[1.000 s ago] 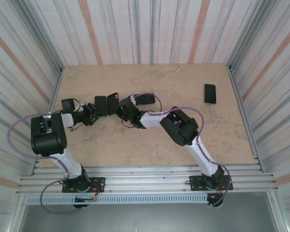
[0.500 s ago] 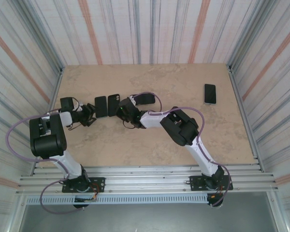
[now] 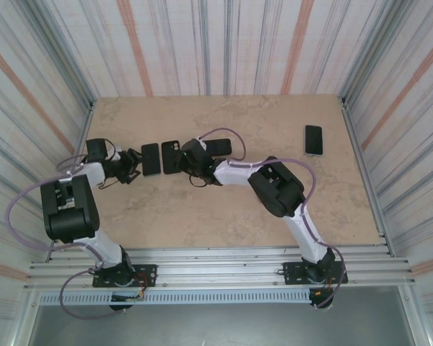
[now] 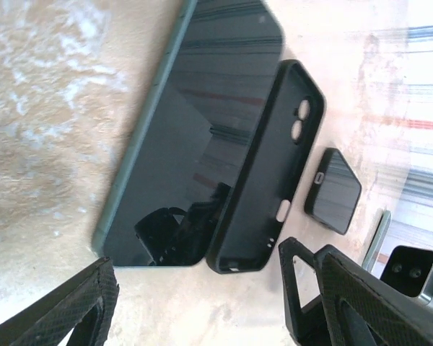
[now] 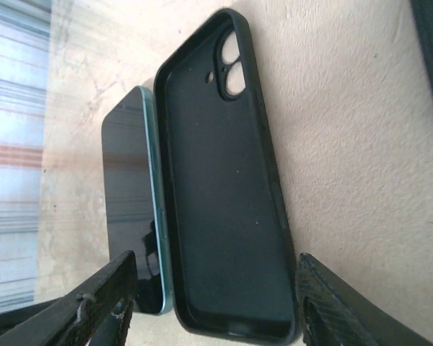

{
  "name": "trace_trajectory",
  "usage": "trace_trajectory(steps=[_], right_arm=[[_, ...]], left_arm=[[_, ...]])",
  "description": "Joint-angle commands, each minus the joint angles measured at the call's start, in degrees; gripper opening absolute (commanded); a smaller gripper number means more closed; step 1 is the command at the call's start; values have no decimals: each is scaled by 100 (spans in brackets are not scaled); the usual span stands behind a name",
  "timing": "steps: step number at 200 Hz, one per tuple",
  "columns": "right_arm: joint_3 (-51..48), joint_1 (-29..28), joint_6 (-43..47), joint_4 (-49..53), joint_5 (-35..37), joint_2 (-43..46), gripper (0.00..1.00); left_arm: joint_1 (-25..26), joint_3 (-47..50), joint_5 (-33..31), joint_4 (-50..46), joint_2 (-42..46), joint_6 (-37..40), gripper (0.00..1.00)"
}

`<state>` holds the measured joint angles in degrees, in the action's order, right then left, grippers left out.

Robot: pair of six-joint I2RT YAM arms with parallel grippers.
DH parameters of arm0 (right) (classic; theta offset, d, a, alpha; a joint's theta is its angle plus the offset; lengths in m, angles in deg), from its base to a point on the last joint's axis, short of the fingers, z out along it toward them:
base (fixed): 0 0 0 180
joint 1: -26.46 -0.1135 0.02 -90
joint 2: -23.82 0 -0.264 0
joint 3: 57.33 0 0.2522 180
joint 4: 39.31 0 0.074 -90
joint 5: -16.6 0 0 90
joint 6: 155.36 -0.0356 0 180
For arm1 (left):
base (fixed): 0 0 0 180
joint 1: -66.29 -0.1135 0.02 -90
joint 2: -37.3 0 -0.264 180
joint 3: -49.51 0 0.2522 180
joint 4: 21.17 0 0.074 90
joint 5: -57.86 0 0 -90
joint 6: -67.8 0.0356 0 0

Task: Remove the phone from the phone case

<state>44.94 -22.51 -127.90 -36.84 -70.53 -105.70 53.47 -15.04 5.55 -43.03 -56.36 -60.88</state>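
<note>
Phone (image 3: 151, 158) lies screen-up on table (image 3: 257, 210), left of centre in the top view, already out of case (image 3: 171, 156). Case sits empty just beside it, frame-right. Left gripper (image 3: 133, 167) wide open, empty. Right gripper (image 3: 186, 160) parted, straddling case end, gripping nothing.

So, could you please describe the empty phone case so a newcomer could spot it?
On the tan table, look left of centre, where two dark slabs lie side by side between the left gripper and the right gripper. The phone case is the one nearer the right gripper: a matte, hollow shell with camera holes, unlike the glossy phone beside it.
</note>
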Motion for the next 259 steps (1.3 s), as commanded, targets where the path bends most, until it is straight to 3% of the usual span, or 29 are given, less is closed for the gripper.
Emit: trace_trajectory(steps=[1,37,51,62,120,127,153,169,259], right_arm=[[-53,83,541,559,-188,538,62],[-264,388,1522,1104,-597,1036,64],[-255,556,2409,1242,-921,1174,66],[-188,677,3229,1493,-1099,1249,74],[-20,1556,6089,2415,-2105,1396,79],[22,1653,6397,2521,-2163,1369,84],[265,1986,7581,2968,-2379,1232,88],[419,2140,8308,3231,-2468,1122,100],[2040,2594,10970,4712,-3087,-111,99]], left_arm=[[-54,-228,-96,-569,436,518,78],[2,-291,36,-883,866,717,80],[95,-287,69,-938,1043,772,81],[175,-271,97,-966,1169,792,82],[716,166,89,-684,1806,263,91],[798,212,65,-626,1860,171,95],[1178,306,13,-412,1956,-177,96],[1371,342,-20,-310,1972,-375,97],[2139,217,-261,-178,1896,-940,97]])
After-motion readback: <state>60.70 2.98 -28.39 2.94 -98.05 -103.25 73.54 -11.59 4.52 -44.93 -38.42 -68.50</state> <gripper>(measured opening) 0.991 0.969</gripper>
